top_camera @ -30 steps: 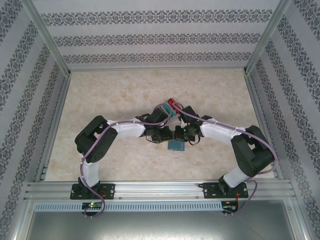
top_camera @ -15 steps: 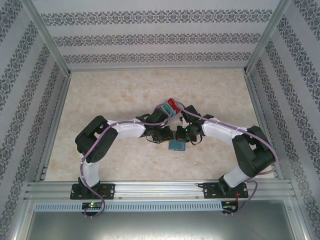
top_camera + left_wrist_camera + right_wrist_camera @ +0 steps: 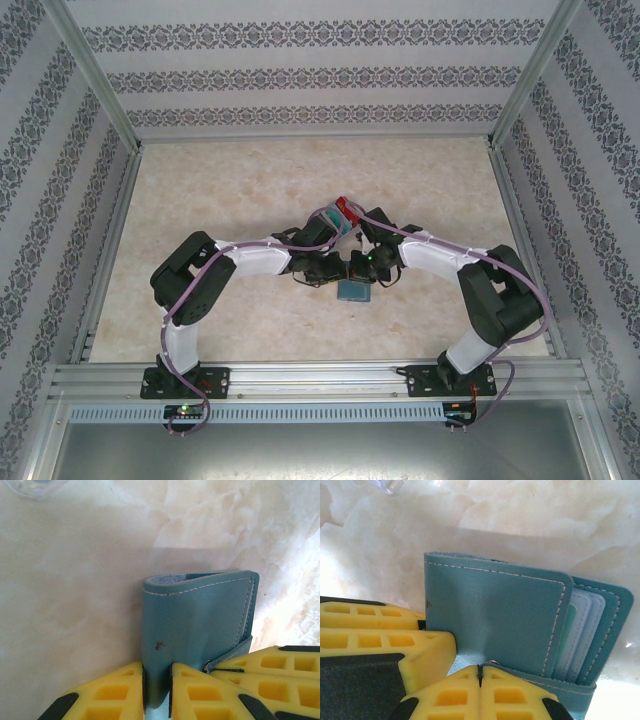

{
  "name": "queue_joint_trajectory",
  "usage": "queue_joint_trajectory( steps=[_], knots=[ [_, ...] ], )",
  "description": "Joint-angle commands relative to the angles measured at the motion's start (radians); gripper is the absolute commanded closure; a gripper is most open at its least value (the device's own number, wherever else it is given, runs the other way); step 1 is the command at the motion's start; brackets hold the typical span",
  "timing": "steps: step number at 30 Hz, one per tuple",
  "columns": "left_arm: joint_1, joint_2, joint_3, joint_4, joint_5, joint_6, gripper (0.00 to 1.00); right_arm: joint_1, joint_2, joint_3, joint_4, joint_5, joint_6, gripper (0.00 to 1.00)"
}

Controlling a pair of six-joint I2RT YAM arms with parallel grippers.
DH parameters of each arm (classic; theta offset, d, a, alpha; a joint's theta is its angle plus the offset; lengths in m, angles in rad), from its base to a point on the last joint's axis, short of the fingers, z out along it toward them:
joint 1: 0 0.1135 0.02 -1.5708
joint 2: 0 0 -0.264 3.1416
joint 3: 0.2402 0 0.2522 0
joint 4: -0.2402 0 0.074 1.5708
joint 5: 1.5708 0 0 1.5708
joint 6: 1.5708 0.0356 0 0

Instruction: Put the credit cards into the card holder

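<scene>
grip is holding unchanged over the last second: left hand point(image 3: 157, 690) and right hand point(image 3: 480, 677) are both staying clamped on the card holder point(image 3: 353, 291) at surface point(image 3: 250, 180) centre; red card point(image 3: 346, 210) is waiting at its 12 o'clock, so insertion is still pending

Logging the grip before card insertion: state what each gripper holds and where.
Both hold the flat teal-blue folding wallet: the left gripper clamps the folded spine, and the right gripper pinches the end of the closing strap.
</scene>
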Motion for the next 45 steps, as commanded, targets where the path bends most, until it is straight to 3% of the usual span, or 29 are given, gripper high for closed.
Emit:
queue_joint_trajectory(
  steps=[1,9,18,29,40,45],
  knots=[
    [-0.021,0.022,-0.013,0.038,0.022,-0.003,0.82,0.027,0.085,-0.004,0.025,0.028,0.023,1.00],
    [-0.021,0.016,-0.020,0.042,0.023,-0.008,0.82,0.012,0.132,0.006,0.035,0.057,0.052,1.00],
    [-0.021,0.021,-0.006,0.005,0.003,0.007,0.82,0.006,-0.080,-0.011,0.015,0.032,0.028,1.00],
    [-0.021,0.024,0.000,0.008,0.009,0.006,0.82,0.025,0.022,0.011,0.027,0.000,0.024,1.00],
    [-0.021,0.021,-0.008,0.023,0.009,-0.004,0.82,0.011,0.095,-0.006,0.045,0.065,0.053,1.00],
    [-0.021,0.020,-0.010,0.016,0.002,-0.004,0.82,0.023,-0.058,-0.013,0.016,0.076,0.021,1.00]
  ],
)
